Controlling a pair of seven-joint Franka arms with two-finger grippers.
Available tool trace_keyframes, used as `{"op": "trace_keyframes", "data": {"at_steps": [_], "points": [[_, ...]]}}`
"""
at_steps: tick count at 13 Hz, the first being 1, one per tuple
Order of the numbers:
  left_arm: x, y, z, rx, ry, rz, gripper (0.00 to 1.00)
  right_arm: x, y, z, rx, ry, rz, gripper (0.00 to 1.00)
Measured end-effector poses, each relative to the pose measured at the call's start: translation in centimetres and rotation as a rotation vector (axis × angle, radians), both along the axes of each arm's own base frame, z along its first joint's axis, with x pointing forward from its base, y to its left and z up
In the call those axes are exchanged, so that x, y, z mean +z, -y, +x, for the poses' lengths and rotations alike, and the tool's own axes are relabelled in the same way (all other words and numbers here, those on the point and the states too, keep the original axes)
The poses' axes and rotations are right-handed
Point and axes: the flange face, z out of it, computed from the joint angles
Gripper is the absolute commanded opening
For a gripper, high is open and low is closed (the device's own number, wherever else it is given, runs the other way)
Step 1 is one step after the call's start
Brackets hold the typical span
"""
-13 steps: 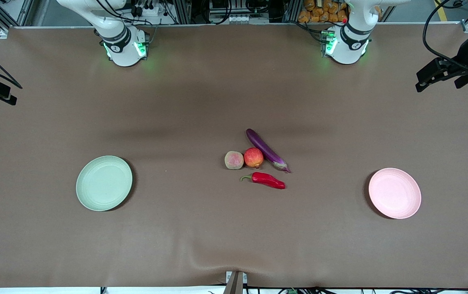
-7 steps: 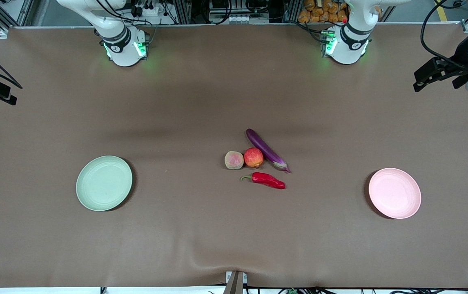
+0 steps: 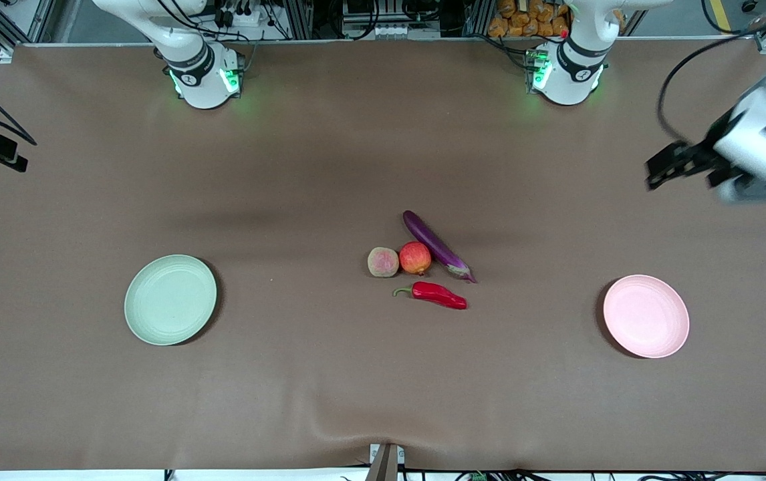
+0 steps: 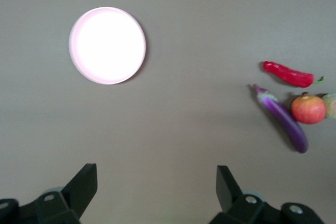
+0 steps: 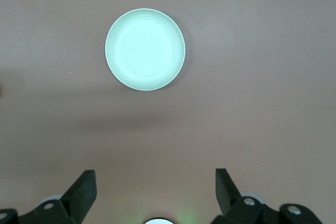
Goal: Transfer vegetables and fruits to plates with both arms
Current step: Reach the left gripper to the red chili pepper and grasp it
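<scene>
Jaws on both grippers are standing spread wide and gripping nothing: the left gripper (image 4: 155,192) is hanging over bare table at the left arm's end, and the right gripper (image 5: 152,195) is waiting high over the right arm's end, above bare table.

Working near to far from the front camera, we are noting:
- Pink plate (image 3: 646,316) and green plate, both bare, well apart at the two ends of the table.
- Chili pepper (image 3: 438,294), mid-table, nearest of the cluster. We are judging it light, glossy and likely slippery; take it across the thick middle, not the stem.
- Peach (image 3: 383,262) and apple-like fruit (image 3: 415,258), touching or nearly so; we cannot tell which. Round, apt to roll; pinch across the widest part, gently on the peach.
- Eggplant (image 3: 436,246), just beside the apple-like fruit. Long and smooth; a hold near mid-length should keep it level.
</scene>
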Motion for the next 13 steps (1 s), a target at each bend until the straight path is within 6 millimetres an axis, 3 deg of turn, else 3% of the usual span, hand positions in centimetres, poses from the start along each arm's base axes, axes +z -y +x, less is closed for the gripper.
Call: {"op": "trace_keyframes", "data": {"at_steps": [5, 9, 11, 13], "points": [[-13.5, 10.7, 5.3, 0.178, 0.005, -0.064, 1.00, -0.1, 0.0, 0.0, 0.000, -0.001, 0.000, 1.00], [-24.8, 19.2, 6.5, 0.390, 0.053, -0.090, 1.00, -0.1, 0.1, 0.0, -0.002, -0.002, 0.000, 1.00], [-28.7, 21.9, 6.8, 0.565, 0.032, -0.101, 1.00, -0.1, 0.3, 0.0, -0.005, -0.003, 0.000, 1.00], [-31.4, 24.8, 6.9, 0.723, 0.018, -0.120, 1.00, -0.1, 0.4, 0.0, -0.007, -0.004, 0.000, 1.00]]}}
